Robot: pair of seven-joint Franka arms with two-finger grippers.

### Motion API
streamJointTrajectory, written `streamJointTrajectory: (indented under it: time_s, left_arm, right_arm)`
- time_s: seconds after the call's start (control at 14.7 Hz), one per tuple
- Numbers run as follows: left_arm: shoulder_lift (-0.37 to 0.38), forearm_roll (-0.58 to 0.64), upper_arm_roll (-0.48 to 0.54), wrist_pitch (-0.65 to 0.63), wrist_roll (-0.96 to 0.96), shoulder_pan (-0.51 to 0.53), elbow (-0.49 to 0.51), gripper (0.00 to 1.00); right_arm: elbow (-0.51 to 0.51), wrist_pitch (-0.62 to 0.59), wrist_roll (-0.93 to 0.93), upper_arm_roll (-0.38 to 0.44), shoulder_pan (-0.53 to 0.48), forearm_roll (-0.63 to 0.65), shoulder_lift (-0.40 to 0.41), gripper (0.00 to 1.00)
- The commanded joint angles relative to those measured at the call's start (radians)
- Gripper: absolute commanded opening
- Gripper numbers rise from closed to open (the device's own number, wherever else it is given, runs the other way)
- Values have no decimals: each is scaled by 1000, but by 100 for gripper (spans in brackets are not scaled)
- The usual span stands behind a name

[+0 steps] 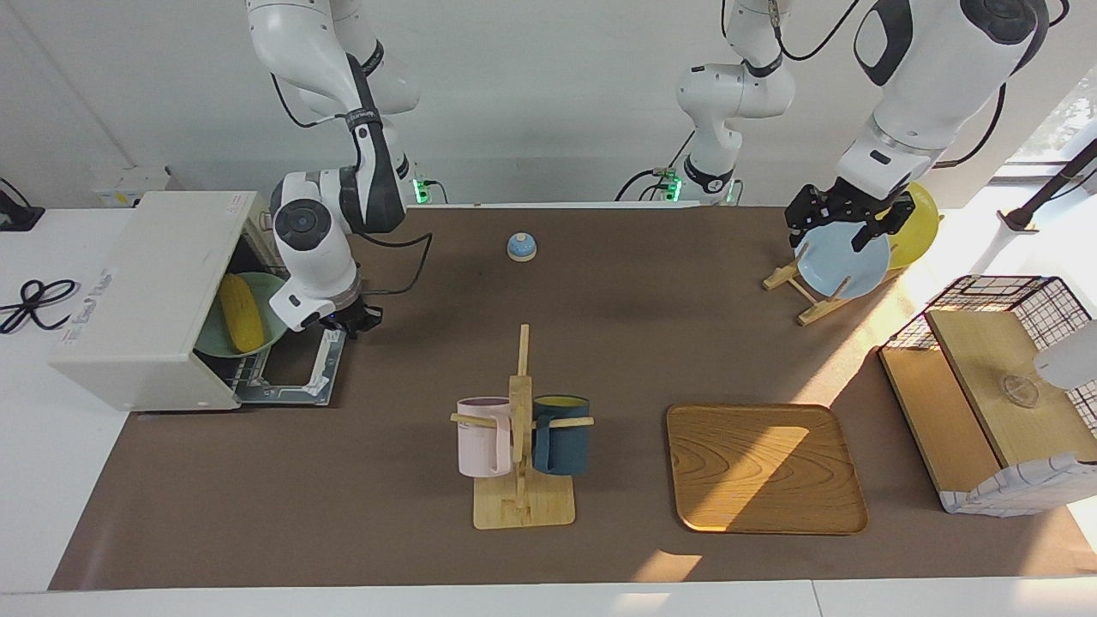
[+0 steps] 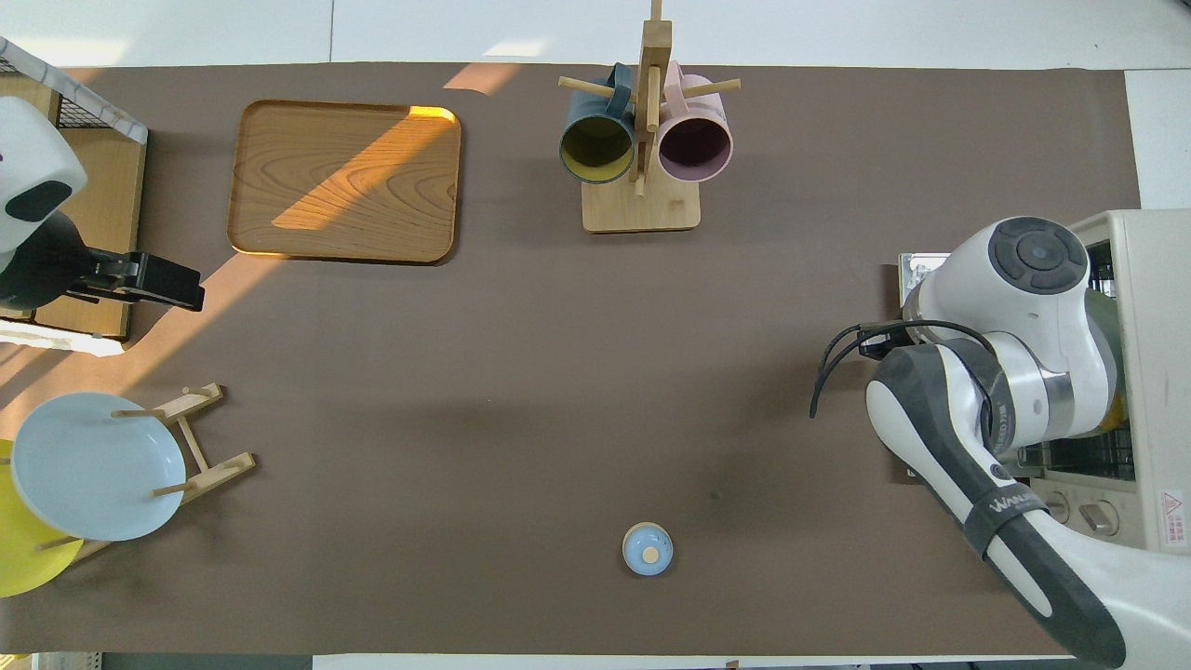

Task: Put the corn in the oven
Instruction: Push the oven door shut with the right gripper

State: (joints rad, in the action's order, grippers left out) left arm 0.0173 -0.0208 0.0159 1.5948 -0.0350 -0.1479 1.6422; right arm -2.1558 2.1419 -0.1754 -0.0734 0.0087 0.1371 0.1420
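A: Where's the corn point(image 1: 238, 312)?
B: Middle left of frame, on a green plate point(image 1: 267, 326) inside the oven point(image 1: 141, 300). Right claw point(image 1: 353, 320) shut, empty, above the open door point(image 1: 296, 370).
A: Next?
B: Probably closing that door. Left claw point(image 1: 844, 224) waits open, upper right.

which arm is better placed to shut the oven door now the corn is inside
Right. The right gripper hangs shut over the open oven door, with the corn on a green plate inside. The left gripper waits high over the other side of the table.
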Motion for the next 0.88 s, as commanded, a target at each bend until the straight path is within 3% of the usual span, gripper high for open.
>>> streamJointTrajectory:
  time_s: [0.0,0.48,0.61,0.82]
  left_arm:
    - [24,19,-7,-9,-11,10,18,100]
    - [24,19,-7,-9,-11,10,18,100]
    - [24,19,-7,-9,-11,10,18,100]
    - [24,19,-7,-7,-13,10,18,100]
  right_arm:
    - [-45,55,-10,-8,-23,-14,-7,0]
    - [-98,118,5,-8,-50,-11,-15,0]
    - [-72,84,17,-5,-41,24,-13,0]
    - [60,-86,37,-8,-39,104,-1,0]
